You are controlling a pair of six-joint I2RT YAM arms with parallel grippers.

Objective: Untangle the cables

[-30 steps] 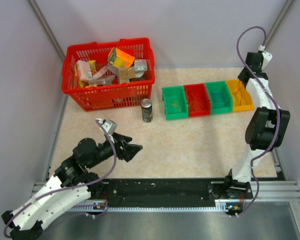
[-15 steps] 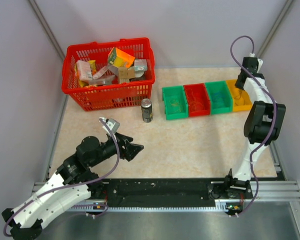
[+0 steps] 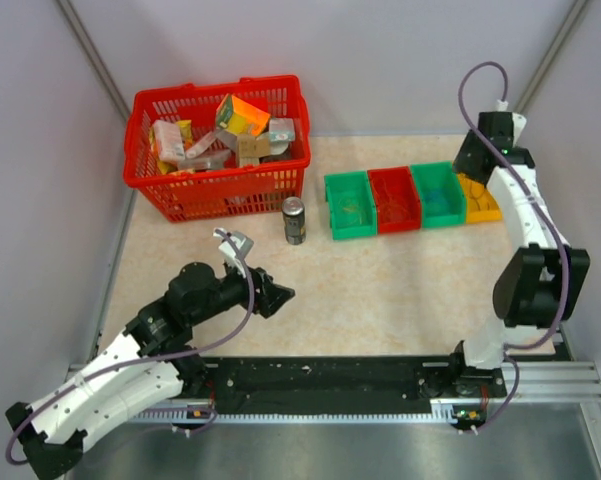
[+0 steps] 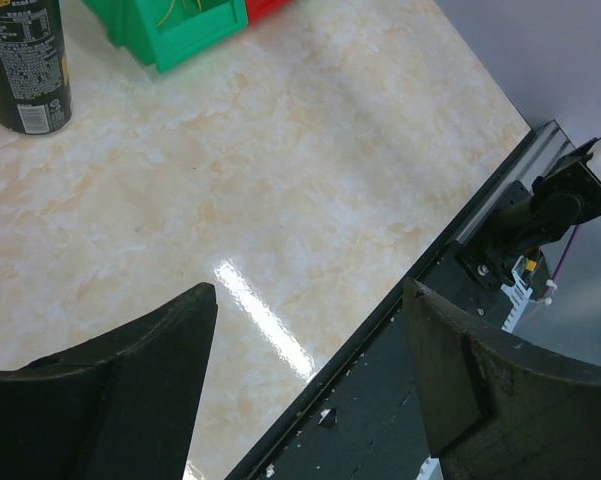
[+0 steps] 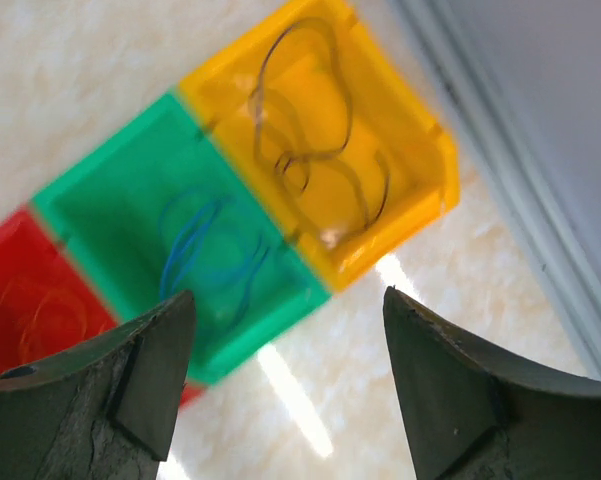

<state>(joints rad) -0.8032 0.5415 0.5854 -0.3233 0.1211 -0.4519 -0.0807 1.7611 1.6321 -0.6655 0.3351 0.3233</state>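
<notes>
The cables lie apart, each looped loosely in its own bin in the row at the far right of the worktop (image 3: 380, 285); a purple-grey cable (image 5: 320, 150) curls in the yellow bin (image 5: 405, 105); a blue cable (image 5: 210, 250) sits in the green bin (image 5: 110, 200) touching it; an orange-red cable (image 5: 45, 310), blurred, shows in the red bin (image 5: 0, 260) next along; a thin yellowish-green cable (image 4: 170, 10) is partly visible in the end green bin (image 4: 195, 35).

The right tool (image 5: 287, 300) hangs above the seam between the yellow and green bins, its fingers spread wide with nothing between them, clear of the cables.

The left tool (image 4: 308, 300) is over bare worktop near the front rail, well apart from the bins, likewise spread wide and holding nothing.

A dark can (image 3: 294, 220) stands upright just beside the end green bin; a red basket (image 3: 220, 190) full of cartons and packets sits at the far left.
</notes>
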